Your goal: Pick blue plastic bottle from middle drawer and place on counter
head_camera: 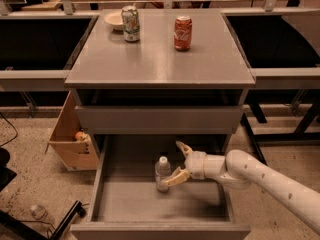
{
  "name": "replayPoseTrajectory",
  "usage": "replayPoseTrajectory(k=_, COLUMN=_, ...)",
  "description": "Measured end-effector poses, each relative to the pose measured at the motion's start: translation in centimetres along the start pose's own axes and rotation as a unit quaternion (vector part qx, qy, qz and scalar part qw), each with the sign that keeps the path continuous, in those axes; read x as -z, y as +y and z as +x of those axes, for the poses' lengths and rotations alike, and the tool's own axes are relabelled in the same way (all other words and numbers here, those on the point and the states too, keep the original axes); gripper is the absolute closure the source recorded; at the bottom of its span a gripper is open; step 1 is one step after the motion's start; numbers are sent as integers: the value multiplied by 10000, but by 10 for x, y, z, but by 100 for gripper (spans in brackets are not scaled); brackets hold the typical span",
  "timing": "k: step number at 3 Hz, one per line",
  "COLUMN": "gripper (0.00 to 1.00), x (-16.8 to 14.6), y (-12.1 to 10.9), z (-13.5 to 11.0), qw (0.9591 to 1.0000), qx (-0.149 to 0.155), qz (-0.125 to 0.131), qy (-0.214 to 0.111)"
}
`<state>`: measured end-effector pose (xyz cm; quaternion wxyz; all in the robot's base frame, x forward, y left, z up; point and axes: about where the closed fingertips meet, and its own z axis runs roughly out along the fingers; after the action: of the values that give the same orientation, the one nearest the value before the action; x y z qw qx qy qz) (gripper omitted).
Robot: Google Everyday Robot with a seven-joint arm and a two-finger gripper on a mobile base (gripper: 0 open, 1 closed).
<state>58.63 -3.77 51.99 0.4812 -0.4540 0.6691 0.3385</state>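
Observation:
The blue plastic bottle [162, 174], clear with a white cap, stands upright on the floor of the pulled-out middle drawer [150, 206]. My gripper [174, 164] reaches in from the right on a white arm and is open. Its near fingertip lies against the bottle's right side and its far fingertip is behind and to the right of the bottle. The bottle sits at the mouth of the fingers, not enclosed. The grey counter [155, 59] is the cabinet top above the drawers.
A red soda can [183, 33], a green-and-white soda can [131, 23] and a white bowl [114, 19] stand at the back of the counter. A cardboard box [70, 139] sits on the floor left of the cabinet. A loose bottle [39, 213] lies on the floor at lower left.

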Motion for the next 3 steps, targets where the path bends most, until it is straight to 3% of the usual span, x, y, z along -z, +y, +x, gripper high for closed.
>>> replayPoseTrajectory(k=2, gripper=0, x=-32, y=2, z=25, qw=9989, qx=285, qz=-257, qy=-262)
replayPoseTrajectory(k=3, gripper=19, x=-46, y=19, z=36, qw=9981, qx=253, qz=-433, qy=-349)
